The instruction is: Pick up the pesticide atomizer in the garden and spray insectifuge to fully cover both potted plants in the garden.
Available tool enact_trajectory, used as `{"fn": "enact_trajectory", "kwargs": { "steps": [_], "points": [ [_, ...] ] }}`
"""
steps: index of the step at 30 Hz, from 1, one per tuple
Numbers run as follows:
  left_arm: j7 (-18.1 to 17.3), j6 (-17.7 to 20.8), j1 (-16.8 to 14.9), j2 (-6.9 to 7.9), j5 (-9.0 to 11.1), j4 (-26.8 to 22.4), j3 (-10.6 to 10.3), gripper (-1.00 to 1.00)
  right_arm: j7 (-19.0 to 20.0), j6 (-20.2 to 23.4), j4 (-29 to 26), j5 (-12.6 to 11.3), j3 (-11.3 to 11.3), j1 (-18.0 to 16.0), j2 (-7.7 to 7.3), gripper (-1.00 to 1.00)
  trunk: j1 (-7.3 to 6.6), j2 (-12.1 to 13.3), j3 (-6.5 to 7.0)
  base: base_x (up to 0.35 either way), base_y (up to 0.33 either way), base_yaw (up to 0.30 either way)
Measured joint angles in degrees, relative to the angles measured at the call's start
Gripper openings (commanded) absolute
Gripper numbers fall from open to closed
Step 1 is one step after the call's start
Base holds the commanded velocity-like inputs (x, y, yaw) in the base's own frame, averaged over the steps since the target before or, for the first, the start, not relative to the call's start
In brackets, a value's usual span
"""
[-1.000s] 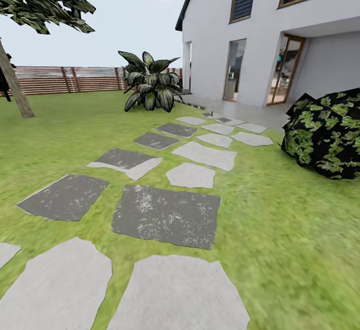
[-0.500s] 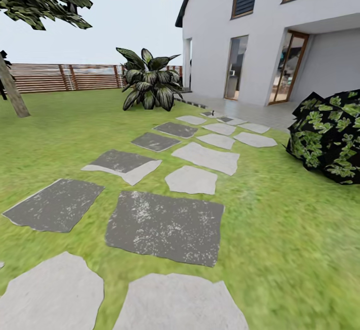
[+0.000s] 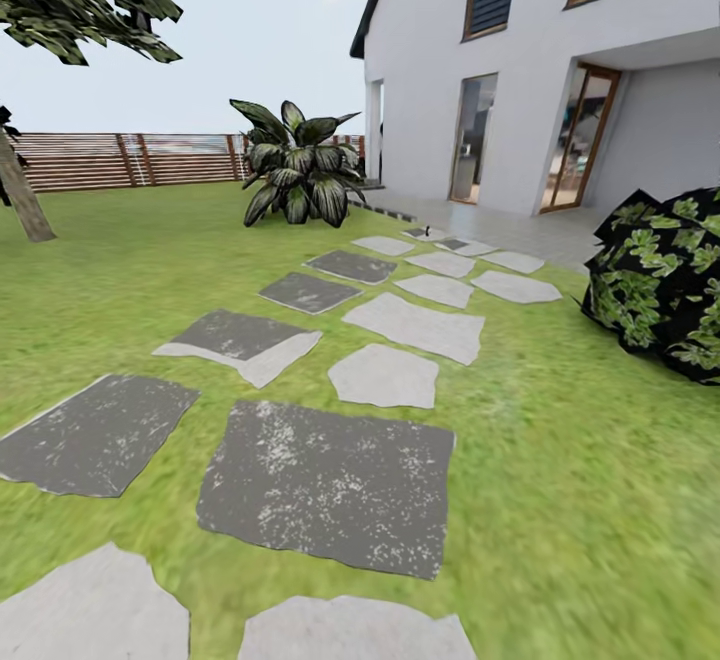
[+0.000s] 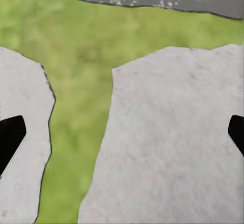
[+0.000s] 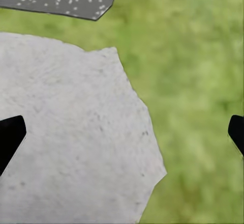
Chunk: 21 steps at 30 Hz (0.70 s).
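Note:
I am on a green lawn crossed by a path of flat grey stepping stones. A small dark object, likely the pesticide atomizer, stands on the far stepping stones, and the two potted plants are out of view. My left gripper is open, its black fingertips wide apart over a pale stone and a strip of grass, holding nothing. My right gripper is open too, its dark fingertips spread above another pale stone beside grass.
A white house with glass doors stands ahead on the right. A dark leafy bush sits at the right. A big broad-leaved shrub grows by the brown slat fence. A tree trunk rises at the left.
The whole head view has shifted: the stepping stones have slid toward the bottom of the picture and the bush toward the right, so the camera has moved forward along the path.

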Motion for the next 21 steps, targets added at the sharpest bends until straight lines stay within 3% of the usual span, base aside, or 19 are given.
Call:
{"fn": "enact_trajectory", "kwargs": {
  "steps": [21],
  "points": [
    [0.00,-0.02,-0.02,0.00,0.00,0.00,0.00,1.00,-0.01,0.00,0.09,0.00,-0.03,-0.01,-0.01,1.00,0.00,0.00,0.00,0.338,0.000,0.000]
  ]
}}
